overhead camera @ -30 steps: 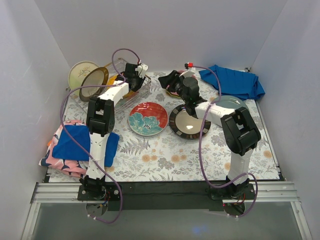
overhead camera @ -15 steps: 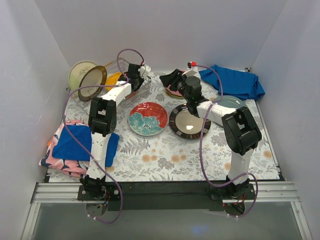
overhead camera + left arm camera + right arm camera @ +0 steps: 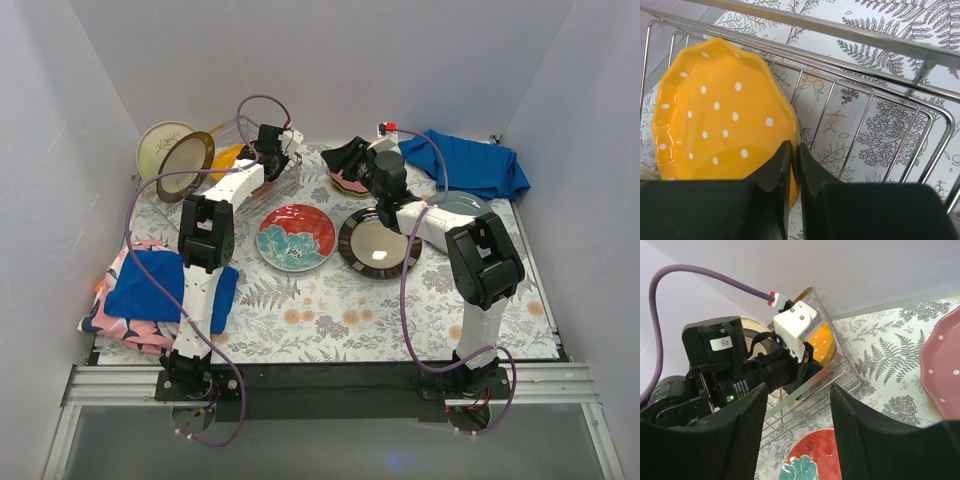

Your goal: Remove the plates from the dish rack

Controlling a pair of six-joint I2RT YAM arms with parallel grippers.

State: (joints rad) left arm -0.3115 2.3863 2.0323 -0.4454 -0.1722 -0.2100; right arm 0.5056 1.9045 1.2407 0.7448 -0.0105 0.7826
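Note:
The silver wire dish rack (image 3: 262, 187) stands at the back left. It holds a cream sprig plate (image 3: 160, 143), a brown dark-rimmed plate (image 3: 186, 160) and the orange dotted plate (image 3: 228, 156). My left gripper (image 3: 277, 150) reaches into the rack. In the left wrist view it (image 3: 794, 147) is shut on the rim of the orange plate (image 3: 715, 115), over the rack wires (image 3: 865, 115). My right gripper (image 3: 342, 160) is open and empty (image 3: 798, 387) above the pink scalloped plate (image 3: 347, 183). The teal-red floral plate (image 3: 296, 237), a dark-rimmed glossy plate (image 3: 378, 245) and the grey-teal plate (image 3: 462, 205) lie on the table.
A blue cloth (image 3: 470, 162) lies bunched at the back right. Another blue cloth (image 3: 150, 285) lies on a pink floral cloth at the front left. White walls close in the table on three sides. The right wrist view shows the left arm's wrist (image 3: 740, 375) at the rack.
My left gripper has edged a little to the right at the rack's end. My right gripper has shifted slightly back and to the right. The plates on the table have not moved.

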